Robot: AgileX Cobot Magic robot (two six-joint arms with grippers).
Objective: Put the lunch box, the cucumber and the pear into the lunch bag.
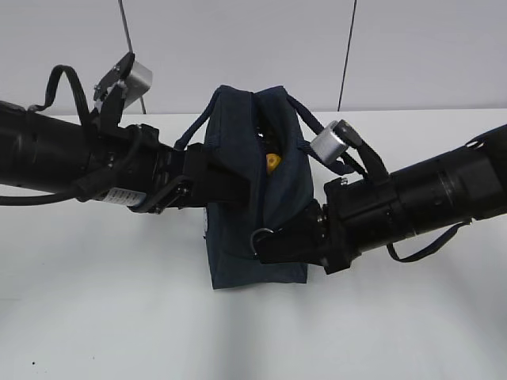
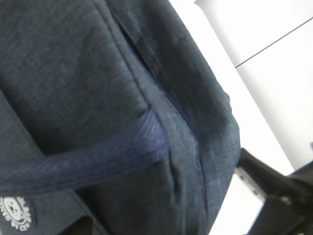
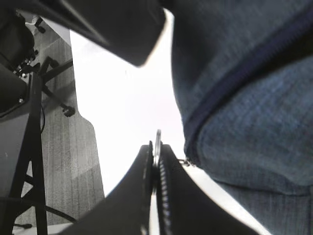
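Note:
The dark navy lunch bag [image 1: 238, 249] stands upright mid-table with its top gaping. It fills the left wrist view [image 2: 73, 73] and the right of the right wrist view [image 3: 244, 98]. A patch of the yellow pear [image 1: 272, 163] shows inside the opening. The lunch box and the cucumber are hidden. My left gripper [image 1: 236, 184] clamps the bag's left wall near the opening; its fingers are hidden in its own wrist view. My right gripper [image 1: 265, 242] is shut on the zipper's metal ring pull [image 3: 157, 141] low on the middle of the bag's front, with the ring [image 1: 261, 235] between the jaws [image 3: 156, 159].
The white table [image 1: 95, 317] spreads around the bag, with a pale wall and two thin cables behind it. The bag's handles [image 1: 313, 127] hang to both sides. Beyond the table edge, the right wrist view shows grey floor and a dark stand [image 3: 29, 122].

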